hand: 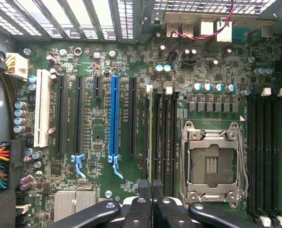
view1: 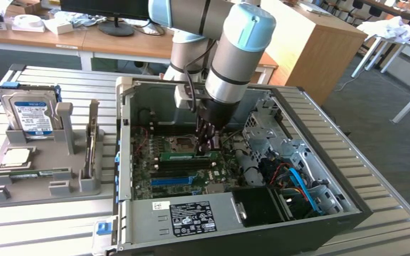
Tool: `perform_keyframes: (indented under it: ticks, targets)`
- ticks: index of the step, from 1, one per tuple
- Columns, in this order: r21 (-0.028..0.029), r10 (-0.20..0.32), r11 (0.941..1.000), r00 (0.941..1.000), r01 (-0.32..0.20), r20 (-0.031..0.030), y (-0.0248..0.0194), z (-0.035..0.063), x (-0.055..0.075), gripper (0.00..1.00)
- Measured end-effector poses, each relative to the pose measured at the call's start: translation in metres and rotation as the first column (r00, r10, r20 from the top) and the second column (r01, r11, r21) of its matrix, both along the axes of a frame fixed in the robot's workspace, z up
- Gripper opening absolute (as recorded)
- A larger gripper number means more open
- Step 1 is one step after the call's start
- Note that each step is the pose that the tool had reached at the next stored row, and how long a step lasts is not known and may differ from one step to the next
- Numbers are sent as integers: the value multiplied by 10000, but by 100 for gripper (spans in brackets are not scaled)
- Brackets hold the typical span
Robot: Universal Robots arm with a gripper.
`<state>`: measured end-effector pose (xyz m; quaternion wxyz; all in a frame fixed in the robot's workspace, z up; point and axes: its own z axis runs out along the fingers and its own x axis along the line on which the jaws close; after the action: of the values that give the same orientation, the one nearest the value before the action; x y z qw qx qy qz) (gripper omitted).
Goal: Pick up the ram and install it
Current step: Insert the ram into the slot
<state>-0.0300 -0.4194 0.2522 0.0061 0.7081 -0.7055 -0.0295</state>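
The ram (view1: 187, 156) stands on edge over the motherboard (hand: 96, 164), in line with one of the slots (hand: 163, 137) beside the socket (hand: 211, 164). The gripper (hand: 152, 186) is closed on it, pinching its upper edge. We cannot tell whether it is fully seated.

We judge the risks as follows:
- A slight tilt or sideways offset would drive the contacts against the slot wall.
- A notch out of line would block seating.
- Uneven pressure could leave one end high and the white latch (hand: 149, 88) unclosed.
- A slipping pinch could let the ram fall across the neighbouring slots.
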Motion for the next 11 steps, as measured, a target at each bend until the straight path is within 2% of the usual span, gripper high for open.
perform_keyframes:
  ticks: [11]
  targets:
    - [1, 3, 10000, 10000, -3, 0, 0, -62, 0, 12]
